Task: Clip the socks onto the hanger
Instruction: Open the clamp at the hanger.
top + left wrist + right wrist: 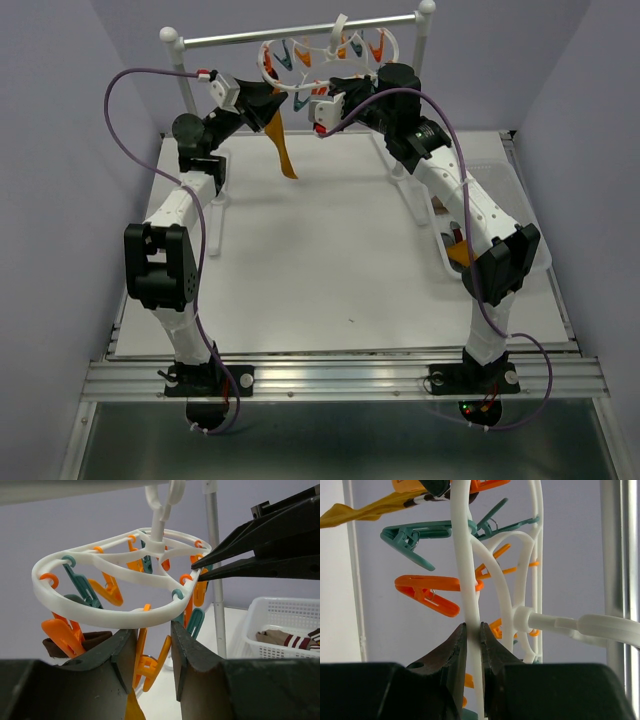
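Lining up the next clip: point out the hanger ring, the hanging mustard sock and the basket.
hanger ring (100, 614), left wrist view, front rim.
mustard sock (283, 148), top external view, mid-length.
white basket (285, 600), left wrist view, top rim.

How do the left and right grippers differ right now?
The right gripper is shut on the ring of the hanger; the left gripper has its jaws apart around an orange clip, grip unclear. A mustard sock hangs under the left gripper, not the right gripper. Both are raised at the hanger.
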Tool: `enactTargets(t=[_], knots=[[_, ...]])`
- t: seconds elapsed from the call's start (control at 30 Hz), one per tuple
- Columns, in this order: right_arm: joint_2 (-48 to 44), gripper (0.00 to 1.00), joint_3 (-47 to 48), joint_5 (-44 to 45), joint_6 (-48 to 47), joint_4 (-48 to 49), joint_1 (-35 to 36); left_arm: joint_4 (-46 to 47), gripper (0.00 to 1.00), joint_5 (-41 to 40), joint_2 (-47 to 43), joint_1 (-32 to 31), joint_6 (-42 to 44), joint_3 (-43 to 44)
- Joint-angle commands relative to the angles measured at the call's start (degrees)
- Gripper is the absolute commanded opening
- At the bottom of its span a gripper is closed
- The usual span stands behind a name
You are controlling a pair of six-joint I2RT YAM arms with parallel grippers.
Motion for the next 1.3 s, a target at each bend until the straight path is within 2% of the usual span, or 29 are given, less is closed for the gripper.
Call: enactTargets(t=[0.0,0.2,0.33,0.43,0.47,0.67,0.83,0.93,1.07,1.17,1.27], knots=[[-1.8,0.01,-0.2,0.6,2.3,-0.7,0.5,0.0,0.0,-3.0,-2.2,-0.6,-3.2,1.8],[-1.3,0.02,1.1,0.8,3.9,-0.7,0.5,-3.5,0.0,-7.7,-5.6,-2.3,-6.0,-3.1],[-1.0,0.02,1.8,0.8,4.8,-0.7,0.5,-11.0,0.0,-11.2,-7.3,-2.9,-14.1,-3.1],[-1.1,0.02,2.0,0.7,5.4,-0.7,0.5,-12.7,0.0,-12.0,-7.5,-3.0,-19.0,-3.3],[-1.2,0.02,1.9,0.6,5.5,-0.7,0.5,-13.6,0.0,-14.8,-8.5,-3.1,-21.8,-4.4],[-1.8,0.02,1.2,0.3,6.5,-0.7,0.5,-15.8,0.0,-20.2,-12.7,-3.9,-21.4,-7.8],[-2.2,0.02,0.7,-0.2,7.3,-0.7,0.5,-20.3,0.0,-20.7,-11.9,-4.2,-22.4,-5.7],[-2.4,0.02,0.6,-0.3,8.4,-0.7,0.5,-23.8,0.0,-21.1,-10.6,-4.7,-20.6,-3.3],[-3.0,0.03,-0.1,-0.3,9.1,-0.7,0.5,-29.0,0.0,-26.3,-11.3,-6.1,-15.1,-2.2],[-3.5,0.03,-0.5,0.2,9.3,-0.7,0.5,-29.9,0.0,-32.0,-12.6,-7.3,-7.4,-2.6],[-4.1,0.03,-1.0,0.0,9.8,-0.7,0.5,-29.6,0.0,-31.0,-13.6,-8.6,4.9,-3.5]])
